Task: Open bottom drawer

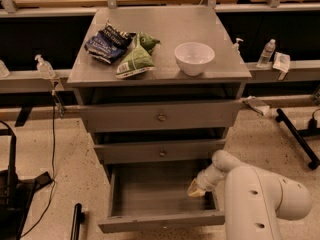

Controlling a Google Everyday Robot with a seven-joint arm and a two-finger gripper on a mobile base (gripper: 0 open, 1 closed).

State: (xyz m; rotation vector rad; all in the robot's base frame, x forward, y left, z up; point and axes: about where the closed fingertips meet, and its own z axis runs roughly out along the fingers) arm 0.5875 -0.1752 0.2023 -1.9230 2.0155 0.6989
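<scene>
The bottom drawer (160,221) of the grey metal cabinet stands pulled far out toward me, its plain grey tray bare inside. Its front panel lies at the lower edge of the view and its knob is hidden. My white arm comes in from the lower right, and my gripper (196,189) sits inside the tray near its right wall. The two drawers above, the top one (161,117) and the middle one (161,152), are pushed in.
On the cabinet top (225,69) lie a dark blue chip bag (106,43), a green bag (137,59) and a white bowl (194,58). Bottles stand on side rails left (43,66) and right (266,54). A black stand (298,136) crosses the floor at right.
</scene>
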